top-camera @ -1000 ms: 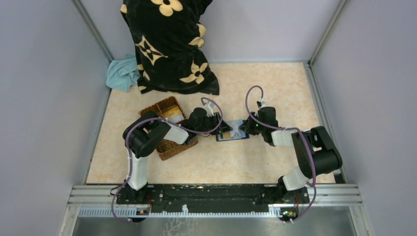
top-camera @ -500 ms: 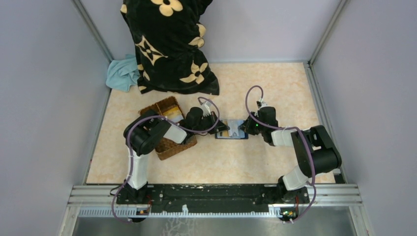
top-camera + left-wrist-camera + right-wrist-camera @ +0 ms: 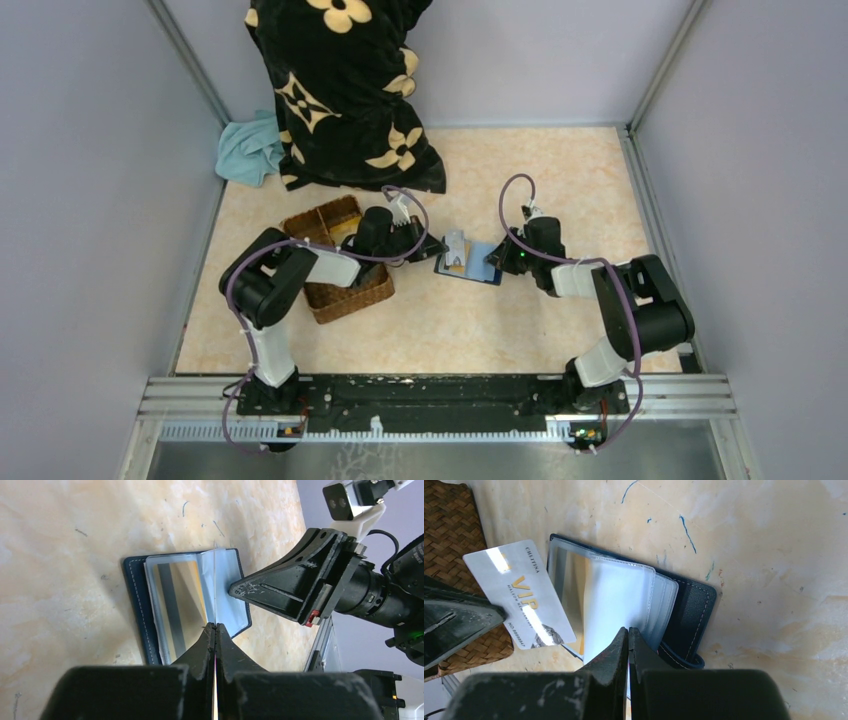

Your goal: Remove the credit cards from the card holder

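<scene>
The left gripper point(image 3: 215, 629) is clenched on one edge of a silver VIP card point(image 3: 519, 602), out of its pocket and poised over the side of the open card holder point(image 3: 689, 615) nearest the wicker basket point(image 3: 454, 530). The right gripper point(image 3: 627, 632) pinches one of the holder's clear sleeves point(image 3: 619, 595) to steady it on the table point(image 3: 774, 555) (a gold card point(image 3: 182, 597) with a dark stripe sits in another pocket). That edge grip looks thin, so a quick swing could twist the card loose, and because the right jaws hold only a floppy sleeve, tugging the next card may drag the whole holder along.
</scene>
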Robot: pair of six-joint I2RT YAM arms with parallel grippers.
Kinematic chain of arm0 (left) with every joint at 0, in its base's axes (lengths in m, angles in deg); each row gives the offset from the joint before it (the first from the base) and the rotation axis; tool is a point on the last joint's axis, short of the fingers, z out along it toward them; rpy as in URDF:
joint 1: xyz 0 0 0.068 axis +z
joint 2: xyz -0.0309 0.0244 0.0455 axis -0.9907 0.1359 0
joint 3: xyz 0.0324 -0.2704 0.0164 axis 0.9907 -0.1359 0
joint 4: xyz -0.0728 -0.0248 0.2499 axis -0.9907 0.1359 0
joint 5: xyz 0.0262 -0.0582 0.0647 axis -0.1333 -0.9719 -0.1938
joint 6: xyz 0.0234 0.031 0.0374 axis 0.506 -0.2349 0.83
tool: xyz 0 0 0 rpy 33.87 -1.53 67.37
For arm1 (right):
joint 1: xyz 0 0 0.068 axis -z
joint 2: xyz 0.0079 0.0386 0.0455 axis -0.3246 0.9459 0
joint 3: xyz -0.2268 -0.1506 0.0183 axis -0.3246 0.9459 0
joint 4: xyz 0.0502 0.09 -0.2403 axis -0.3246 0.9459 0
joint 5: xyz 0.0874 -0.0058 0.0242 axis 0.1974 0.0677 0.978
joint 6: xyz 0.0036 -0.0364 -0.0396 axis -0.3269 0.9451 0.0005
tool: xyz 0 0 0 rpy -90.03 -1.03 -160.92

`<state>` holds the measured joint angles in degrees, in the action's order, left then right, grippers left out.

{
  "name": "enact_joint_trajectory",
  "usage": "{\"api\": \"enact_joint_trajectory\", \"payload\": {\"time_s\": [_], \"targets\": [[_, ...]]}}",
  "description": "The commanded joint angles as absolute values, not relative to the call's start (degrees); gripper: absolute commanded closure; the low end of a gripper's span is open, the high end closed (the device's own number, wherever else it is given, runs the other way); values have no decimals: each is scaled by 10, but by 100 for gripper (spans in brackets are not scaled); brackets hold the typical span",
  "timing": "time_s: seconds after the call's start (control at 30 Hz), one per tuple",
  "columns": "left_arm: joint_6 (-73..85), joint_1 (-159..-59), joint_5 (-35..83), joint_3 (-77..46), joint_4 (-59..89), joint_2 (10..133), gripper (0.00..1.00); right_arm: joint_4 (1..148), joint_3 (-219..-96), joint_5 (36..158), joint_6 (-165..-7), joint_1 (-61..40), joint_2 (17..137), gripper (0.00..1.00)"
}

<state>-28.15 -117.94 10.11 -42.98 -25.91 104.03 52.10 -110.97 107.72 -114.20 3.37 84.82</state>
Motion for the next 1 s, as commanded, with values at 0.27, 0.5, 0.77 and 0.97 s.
{"api": "enact_joint_trajectory", "payload": {"time_s": [0.27, 0.5, 0.77, 0.97], "targets": [[-267, -1174, 32, -424, -306, 986, 100, 421, -1054, 1170, -1146, 40, 778, 100], [-316, -1158, -13, -444, -382, 972, 100, 282, -1005, 1227, -1180, 51, 678, 85], [-354, -1151, -36, -456, -444, 971, 100, 243, -997, 1262, -1193, 53, 645, 51], [-425, -1152, -74, -460, -551, 994, 100, 180, -1000, 1301, -1212, 53, 679, 49]]}}
